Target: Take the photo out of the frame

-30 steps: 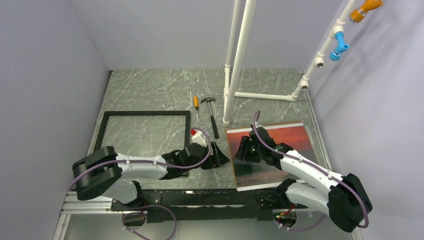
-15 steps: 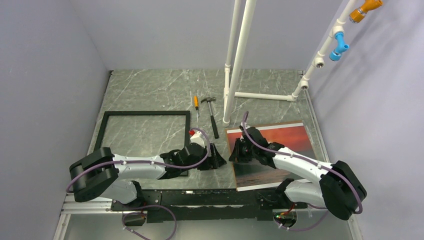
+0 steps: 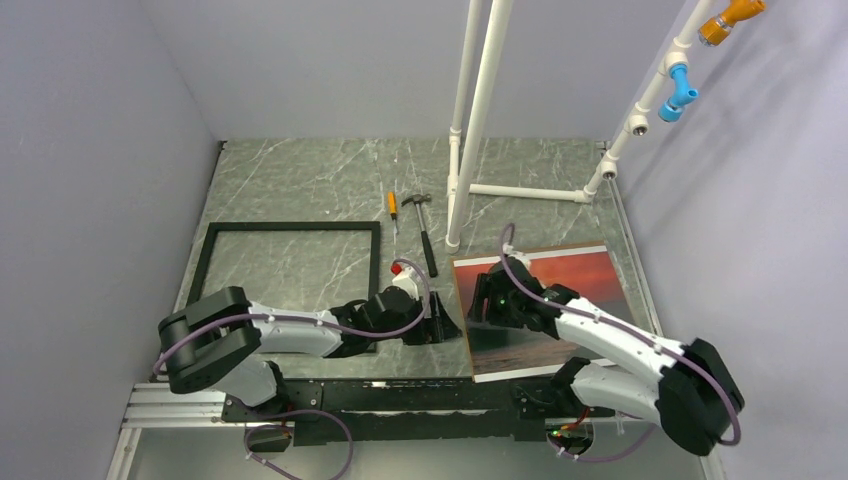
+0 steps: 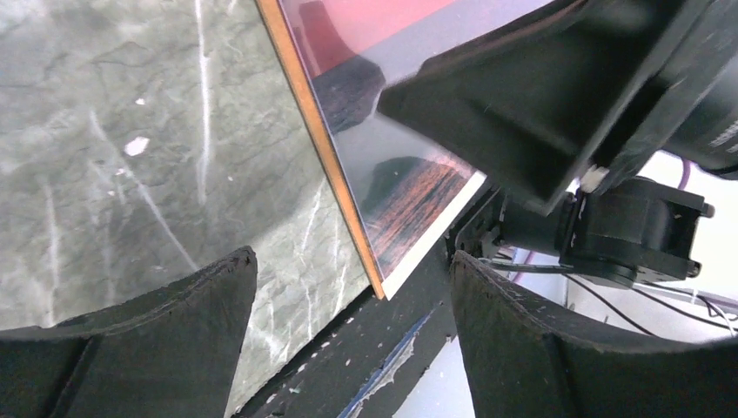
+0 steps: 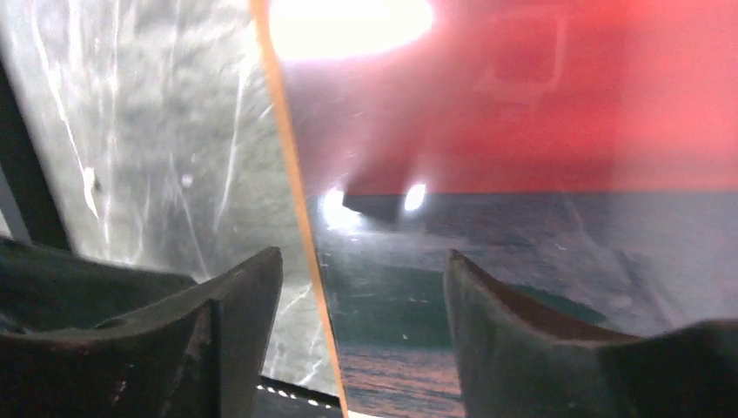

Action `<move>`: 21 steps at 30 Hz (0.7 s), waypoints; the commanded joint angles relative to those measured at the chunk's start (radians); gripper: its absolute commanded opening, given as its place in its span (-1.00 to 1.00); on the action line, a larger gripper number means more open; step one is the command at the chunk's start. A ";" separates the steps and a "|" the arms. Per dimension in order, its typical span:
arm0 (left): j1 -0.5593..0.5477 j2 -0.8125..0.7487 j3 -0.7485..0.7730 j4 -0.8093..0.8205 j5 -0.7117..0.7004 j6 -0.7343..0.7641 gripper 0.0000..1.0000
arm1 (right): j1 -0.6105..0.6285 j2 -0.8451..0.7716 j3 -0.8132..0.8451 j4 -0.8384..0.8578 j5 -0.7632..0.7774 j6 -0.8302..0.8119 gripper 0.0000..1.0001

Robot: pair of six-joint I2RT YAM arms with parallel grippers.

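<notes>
The marble table (image 3: 300,180) is carrying everything, and the photo (image 3: 590,280) is lying on its right part with the sunset side up, already out of the frame (image 3: 290,227), which is resting as a bare black rectangle on the left, well apart from the print. I am judging the photo as light but wide and stiff, because the brown board (image 4: 324,152) under it is showing as a straight orange line along the left edge. The face is glossy and is throwing back the lamp, so I am expecting it to be slippery and easy to mark. A hold on the edge, pinching board and print together, seems safer to me than pressing on the picture. My right gripper (image 5: 363,257) is hanging low over that left edge with its jaws spread wide – one finger over the marble, one over the dark sea – and holding nothing. My left gripper (image 4: 352,261) is also wide and empty, pointing at the near left corner, just beside it. The hammer (image 3: 425,235) is lying between frame and photo, untouched.
</notes>
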 commanded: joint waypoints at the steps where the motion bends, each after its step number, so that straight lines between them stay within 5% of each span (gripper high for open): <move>1: 0.003 0.040 0.010 0.140 0.075 -0.026 0.69 | -0.055 -0.126 0.063 -0.258 0.323 0.138 0.77; 2: 0.004 0.050 0.013 0.153 0.083 -0.028 0.70 | -0.103 -0.146 0.064 -0.273 0.358 0.137 0.96; 6: 0.009 0.080 0.047 0.170 0.141 -0.018 0.73 | -0.333 -0.183 0.084 -0.240 0.512 0.104 0.98; 14: 0.039 0.023 0.102 -0.019 0.225 0.088 0.84 | -0.946 0.103 0.203 0.068 0.412 -0.054 0.98; 21: 0.061 0.002 0.095 -0.031 0.246 0.112 0.93 | -1.125 0.334 0.280 0.175 0.283 -0.183 0.98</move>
